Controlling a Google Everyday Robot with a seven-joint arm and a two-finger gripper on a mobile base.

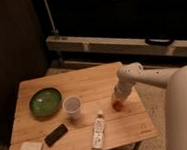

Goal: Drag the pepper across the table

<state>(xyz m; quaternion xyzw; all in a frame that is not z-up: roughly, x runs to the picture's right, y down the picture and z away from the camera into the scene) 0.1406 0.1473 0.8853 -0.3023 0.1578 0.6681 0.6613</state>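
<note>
Noting pincer directly above pepper, apparently touching, on counter | we cannot tell its grip state | drag path judged toward cup.

Green bowl sits left-centre on the table. White cup stands upright just right of the bowl, near it. White bottle lies on its side toward the front edge, below-left of the gripper, apart from it. Flat black rectangular object lies in front of the cup, angled. Pale square pad sits at the front-left corner, just beside the black object. Behind, a long pale rail runs along the dark wall, with a thin pole upright at its left end.
</note>
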